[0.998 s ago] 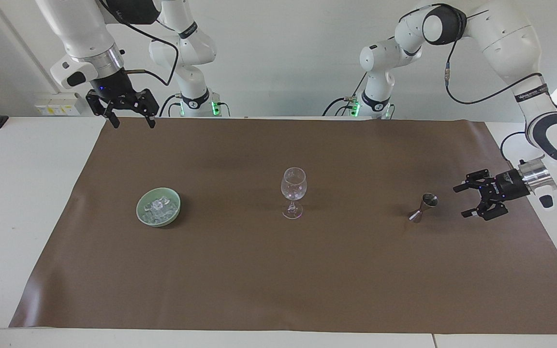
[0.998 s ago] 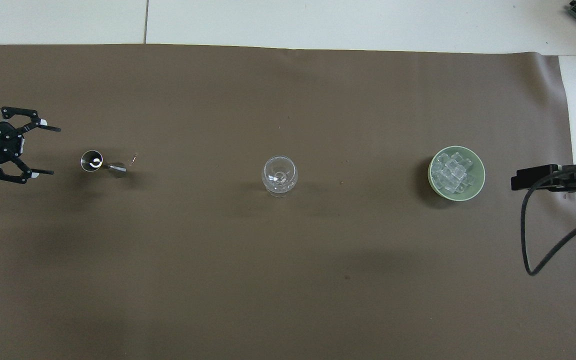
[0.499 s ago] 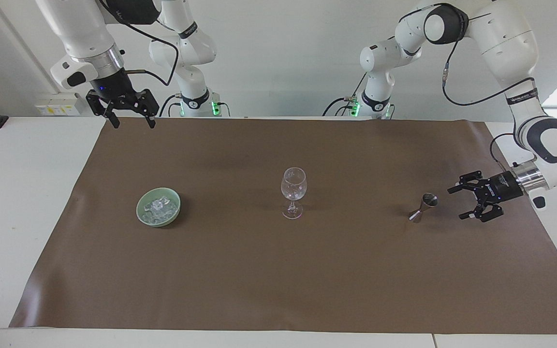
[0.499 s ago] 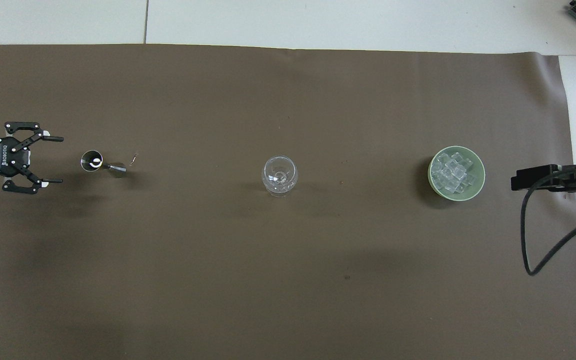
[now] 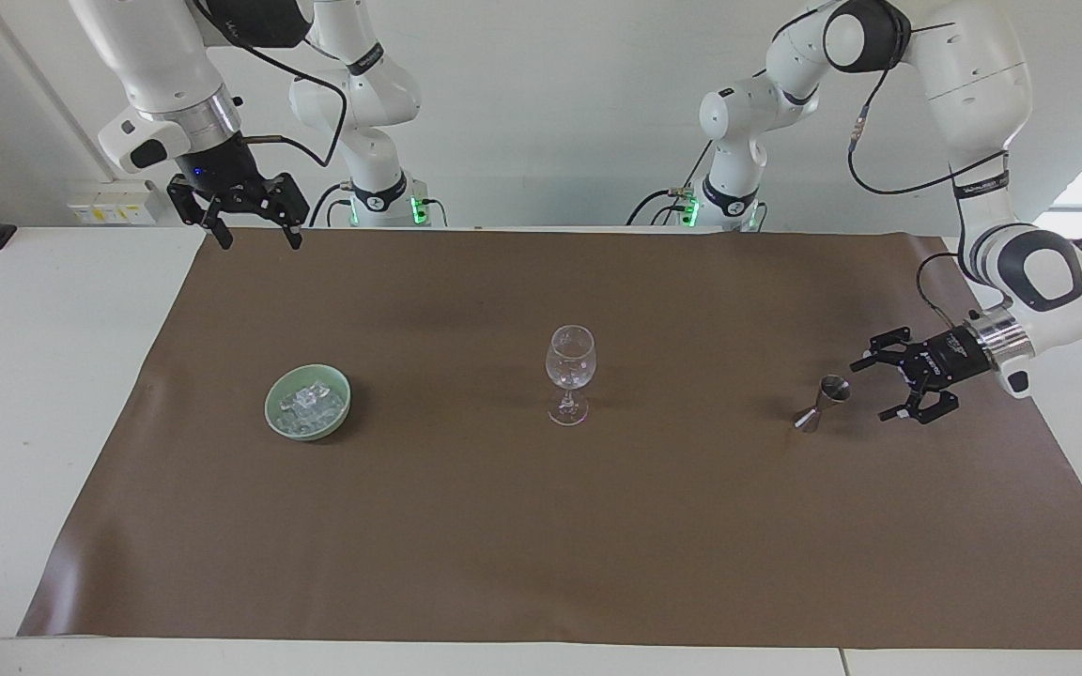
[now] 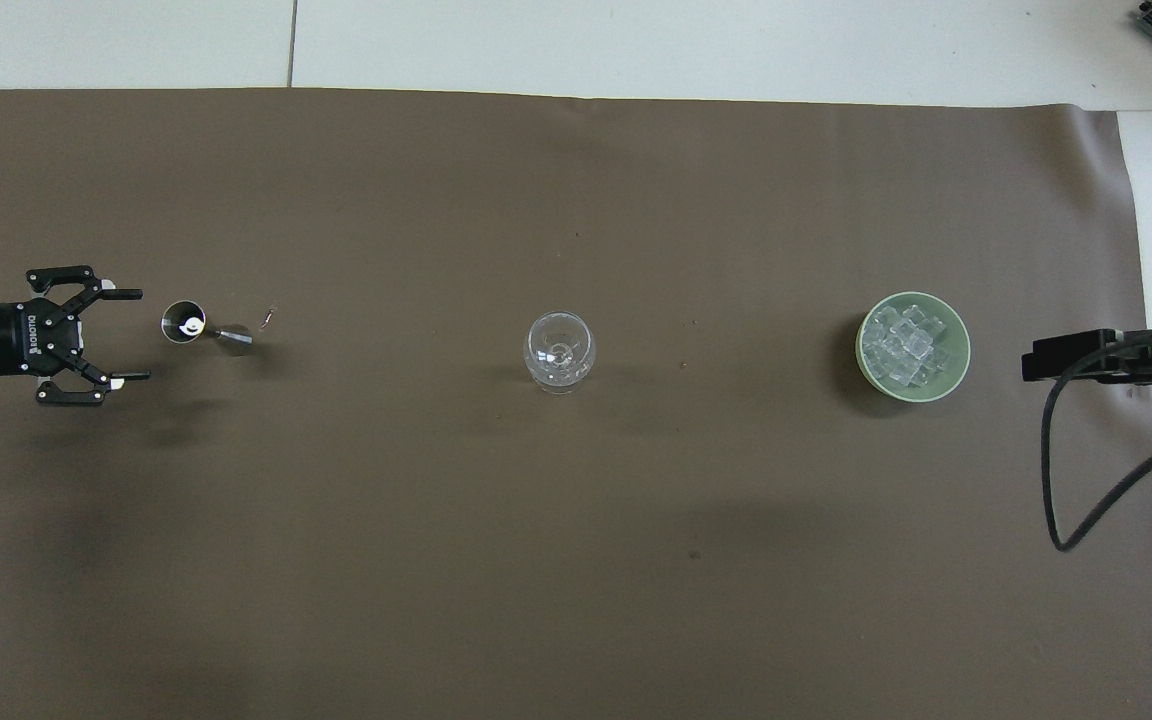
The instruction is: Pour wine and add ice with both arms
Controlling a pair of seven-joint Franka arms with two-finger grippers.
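Observation:
A clear stemmed wine glass (image 5: 570, 374) (image 6: 559, 350) stands mid-mat, and it looks empty. Toward the right arm's end sits a pale green bowl (image 5: 270, 413) (image 6: 961, 350) holding the ice (image 5: 310, 402) (image 6: 901, 345). A small steel jigger (image 5: 824, 402) (image 6: 198, 327) stands toward the left arm's end. Any wine is out of view. My left gripper (image 5: 870, 390) (image 6: 144, 335) slants down just beside the jigger, open, its fingers pointing at it without touching. The right gripper (image 5: 260, 242) hangs open and empty, high over the mat's edge at the bowl's end, where its arm waits.
A brown mat (image 5: 541, 545) (image 6: 576, 550) covers most of the white table (image 5: 43, 376). A black cable (image 6: 1066, 480) hangs from the right arm over the mat's end by the bowl.
The left gripper has slid in toward the jigger and dropped lower, still open. The right arm, glass, bowl and jigger have not moved.

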